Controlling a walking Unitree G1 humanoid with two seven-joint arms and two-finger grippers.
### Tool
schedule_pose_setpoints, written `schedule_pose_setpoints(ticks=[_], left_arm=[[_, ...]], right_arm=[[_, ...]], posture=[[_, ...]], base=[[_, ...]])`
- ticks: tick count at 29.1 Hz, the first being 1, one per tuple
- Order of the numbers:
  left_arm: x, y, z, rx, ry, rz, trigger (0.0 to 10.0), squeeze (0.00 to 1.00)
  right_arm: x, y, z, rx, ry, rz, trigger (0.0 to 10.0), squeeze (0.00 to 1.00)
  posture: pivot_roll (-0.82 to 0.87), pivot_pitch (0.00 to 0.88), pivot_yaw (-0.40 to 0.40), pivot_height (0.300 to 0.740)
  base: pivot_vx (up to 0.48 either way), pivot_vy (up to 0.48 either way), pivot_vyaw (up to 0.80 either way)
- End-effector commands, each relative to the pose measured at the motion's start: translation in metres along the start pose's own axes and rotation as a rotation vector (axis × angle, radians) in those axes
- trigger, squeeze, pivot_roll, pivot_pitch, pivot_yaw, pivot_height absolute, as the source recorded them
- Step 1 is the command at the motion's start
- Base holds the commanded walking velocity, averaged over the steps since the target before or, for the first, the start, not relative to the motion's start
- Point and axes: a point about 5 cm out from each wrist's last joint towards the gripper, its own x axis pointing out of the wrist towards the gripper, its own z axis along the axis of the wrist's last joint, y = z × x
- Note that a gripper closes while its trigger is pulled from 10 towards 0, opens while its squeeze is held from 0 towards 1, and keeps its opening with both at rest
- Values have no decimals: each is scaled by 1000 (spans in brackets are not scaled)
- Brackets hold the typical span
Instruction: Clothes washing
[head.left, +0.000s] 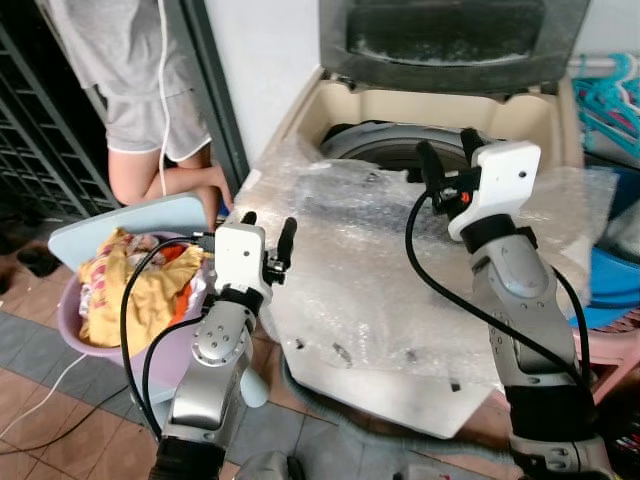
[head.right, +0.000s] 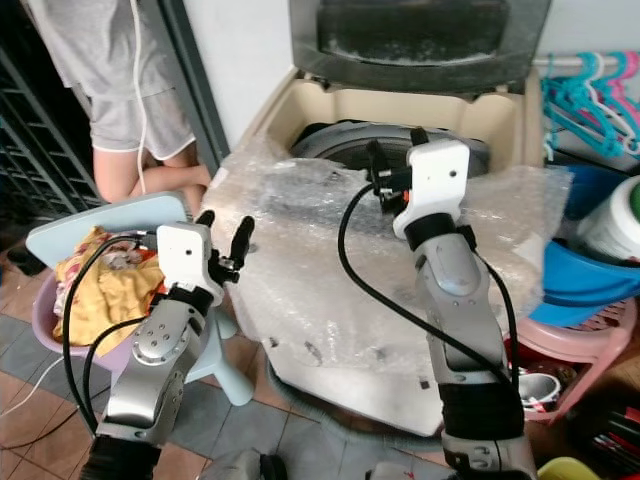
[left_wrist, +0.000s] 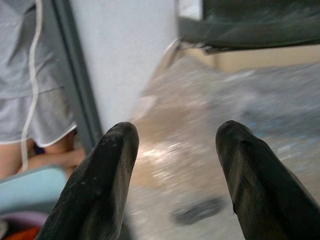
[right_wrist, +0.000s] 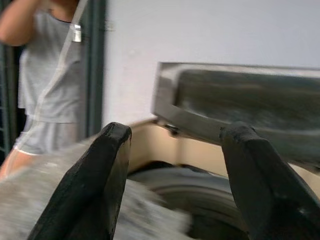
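The washing machine (head.left: 400, 330) stands right in front of me, its cream body wrapped in clear bubble plastic (head.left: 370, 270), its dark lid (head.left: 450, 35) tipped up against the wall. Through the top I see part of the grey drum (head.left: 385, 145); the plastic and my own right arm cover much of the opening, so I cannot tell whether anything lies inside it.

To my left, low beside the machine, sits a lilac basket (head.left: 75, 335) on a pale blue stool (head.left: 110, 225). The clothes (head.left: 135, 285) are heaped in it: a yellow piece on top, something orange and a patterned bit beneath. How many pieces there are I cannot make out.

My left gripper (head.left: 268, 240) is raised between the basket and the machine's front left corner, its fingers (left_wrist: 100, 185) spread apart and grasping nothing. My right gripper (head.left: 450, 160) hovers over the near rim of the drum opening, fingers (right_wrist: 95, 185) likewise parted with nothing between them; both wrist views are blurred.

A person (head.left: 140, 90) in a grey top and shorts stands beyond the basket by a dark doorframe, cut off at the top of the head views, one hand (head.left: 212, 190) down near the stool. On my right, partly cut off, are turquoise hangers (head.right: 590, 95), a blue tub (head.right: 590, 280) holding a white bottle with a green cap (head.right: 615, 225), and a pink stool (head.right: 585, 345) under it.
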Motion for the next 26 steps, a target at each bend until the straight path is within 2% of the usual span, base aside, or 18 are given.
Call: schedule_pose_setpoints(ticks=[1,2,11,14,16,17,21,23,24,26], left_arm=[[0,6,-2,12,17,18,10000,0],[0,6,-3,13,17,17,10000,0],[1,5,-3,13,16,14,10000,0],[1,5,-3,13,15,15,10000,0],[1,6,-3,13,15,23,10000,0],[1,7,-4,13,16,29,10000,0],[1,9,-7,-6,27,46,10000,0],[0,9,-7,-9,26,49,10000,0],[0,11,-6,6,10,54,10000,0],[-1,12,-8,8,16,66,10000,0]], right_arm=[[-1,8,2,4,1,22,10000,1000],[-2,7,2,-11,9,13,10000,0],[-2,-5,-3,-5,53,-55,10000,0],[-1,-5,-11,-89,106,-94,10000,0],[-3,0,-16,77,129,-66,10000,0],[-5,-1,-20,110,150,-90,10000,0],[-11,1,-27,156,178,-115,10000,0],[-15,3,-32,150,203,-101,10000,0],[-22,7,-38,147,241,-50,10000,0],[-27,9,-40,140,234,-28,10000,0]], posture=[[-102,0,121,740],[-102,0,121,740],[-108,0,129,740],[-109,0,130,740],[-109,0,130,740],[-109,0,130,740],[-109,0,131,740],[-109,0,131,740],[-109,0,132,740],[-109,0,133,740]], base=[[0,480,0],[0,480,0],[0,480,0],[0,480,0],[0,480,0],[0,480,0],[0,480,0],[0,480,0],[0,0,0],[0,0,0]])
